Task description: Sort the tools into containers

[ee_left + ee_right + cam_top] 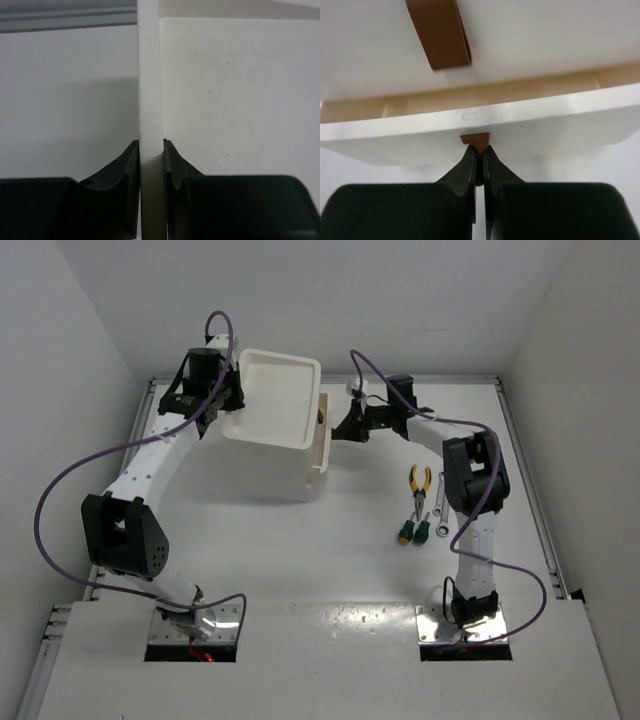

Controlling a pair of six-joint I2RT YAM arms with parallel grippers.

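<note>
The white container unit (270,415) stands at the back middle of the table, its rimmed tray top facing up. My left gripper (232,400) is shut on the tray's left rim (150,75), one finger on each side of the wall, seen up close as the left gripper (151,145). My right gripper (338,425) is shut on a drawer's red-brown knob (475,139), seen up close as the right gripper (480,150). That drawer (530,125) stands a little out of the unit. Yellow-handled pliers (420,480), two green-handled screwdrivers (405,530) and two silver wrenches (440,502) lie right of the unit.
A second red-brown knob (440,35) sits on the drawer above. White walls close the table at the back and both sides. The right arm's upper link (470,475) hangs just right of the tools.
</note>
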